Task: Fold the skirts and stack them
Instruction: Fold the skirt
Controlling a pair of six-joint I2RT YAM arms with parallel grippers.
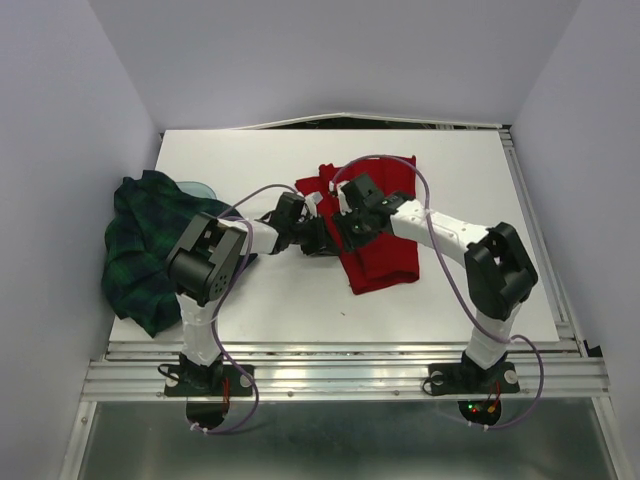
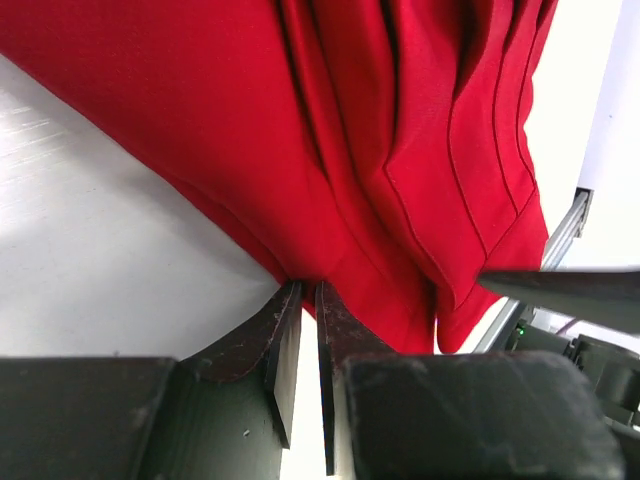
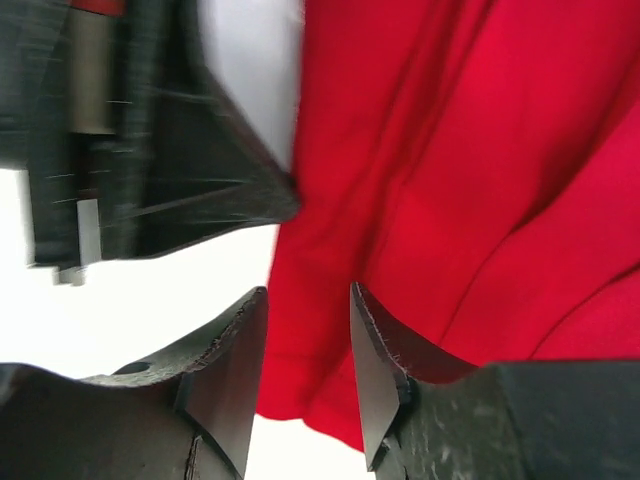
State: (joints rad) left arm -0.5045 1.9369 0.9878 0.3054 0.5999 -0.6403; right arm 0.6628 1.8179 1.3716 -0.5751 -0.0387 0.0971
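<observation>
No text, label, brand, number or sign can be read anywhere.

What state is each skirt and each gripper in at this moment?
red skirt, lying mid-table, partly folded, left edge at both grippers.
plaid skirt, crumpled heap at the table's left edge, unfolded, apart from the red skirt.
left gripper, fingers shut on the red skirt's edge.
right gripper, fingers open, red cloth a little beyond them.

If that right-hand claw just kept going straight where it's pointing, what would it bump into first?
The red skirt: its edge lies a little beyond the open fingers of the right gripper, so it would push into cloth after a short way. The table is probably just behind, though depth is unclear.
</observation>
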